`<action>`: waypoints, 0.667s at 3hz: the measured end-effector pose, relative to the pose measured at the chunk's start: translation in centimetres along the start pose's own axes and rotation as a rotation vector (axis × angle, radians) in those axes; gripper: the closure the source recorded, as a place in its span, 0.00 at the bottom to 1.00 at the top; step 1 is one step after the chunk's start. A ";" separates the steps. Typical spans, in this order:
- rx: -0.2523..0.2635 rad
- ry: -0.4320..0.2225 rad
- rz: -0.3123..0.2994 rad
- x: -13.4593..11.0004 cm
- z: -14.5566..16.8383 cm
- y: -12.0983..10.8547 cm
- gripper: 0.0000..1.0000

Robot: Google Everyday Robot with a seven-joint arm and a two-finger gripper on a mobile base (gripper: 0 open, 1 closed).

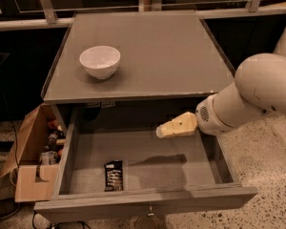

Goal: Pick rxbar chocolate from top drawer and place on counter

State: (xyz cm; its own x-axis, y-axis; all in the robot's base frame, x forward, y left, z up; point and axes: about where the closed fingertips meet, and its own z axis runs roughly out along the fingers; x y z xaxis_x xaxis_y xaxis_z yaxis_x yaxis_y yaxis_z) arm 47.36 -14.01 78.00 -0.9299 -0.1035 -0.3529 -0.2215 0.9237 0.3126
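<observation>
The gripper (162,130) hovers mid-frame, open and empty, over the drawer's (143,198) bare right floor near the back edge. The bar (114,175) lies lower left, by the front wall. The counter (157,51) holds a bowl (100,61).

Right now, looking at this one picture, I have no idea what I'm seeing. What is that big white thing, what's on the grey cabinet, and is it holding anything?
The big white shape on the right is the arm of a mobile robot that has just this one arm. Its yellowish tip is the claw, the part that grasps. It hangs above the open top drawer, towards the back right. There is only one camera view, looking down on the cabinet from the front; where the camera is mounted is not known. On the grey counter stands a white bowl. On the drawer floor, front left, lies a small black snack bar, the rxbar chocolate. It is well apart from the claw, so the claw does not hold it. A brown cardboard box sits on the ground at the picture's left.
</observation>
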 end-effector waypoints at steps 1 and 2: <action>0.069 -0.029 0.104 -1.3 -0.1 -5.1 0.00; 0.199 -0.058 0.285 -1.5 -1.3 -14.9 0.00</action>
State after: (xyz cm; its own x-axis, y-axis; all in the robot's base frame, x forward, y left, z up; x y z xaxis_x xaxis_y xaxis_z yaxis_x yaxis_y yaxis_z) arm 51.67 -28.11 74.98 -0.9266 0.1851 -0.3273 0.1119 0.9668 0.2299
